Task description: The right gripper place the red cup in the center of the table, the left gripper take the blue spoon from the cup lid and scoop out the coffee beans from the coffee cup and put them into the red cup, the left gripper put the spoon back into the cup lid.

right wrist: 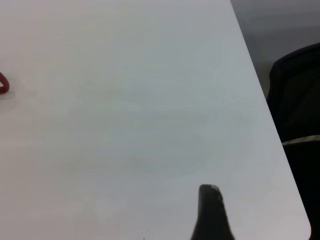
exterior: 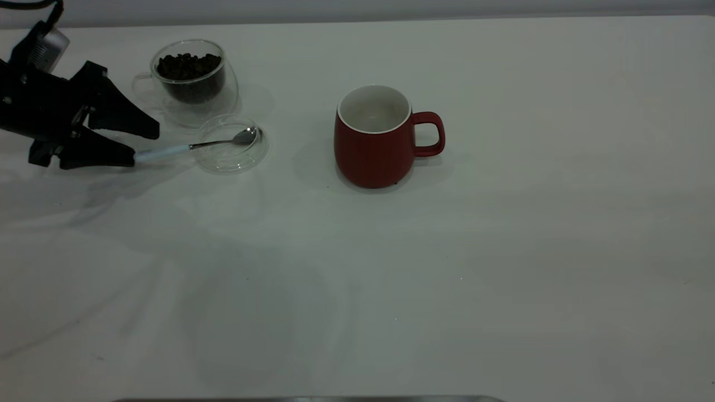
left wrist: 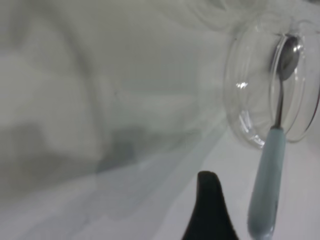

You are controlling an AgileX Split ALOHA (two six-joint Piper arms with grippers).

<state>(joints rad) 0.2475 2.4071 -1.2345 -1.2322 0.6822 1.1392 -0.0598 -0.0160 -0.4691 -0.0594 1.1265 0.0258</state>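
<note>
One spoon handle [exterior: 162, 152] between open left claw [exterior: 146, 145] tips

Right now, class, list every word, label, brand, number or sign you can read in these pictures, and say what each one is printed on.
None: no readable text in any view.
The red cup, the coffee cup, the cup lid, the blue spoon and the table are all unmarked.
The left gripper shows no lettering.
</note>
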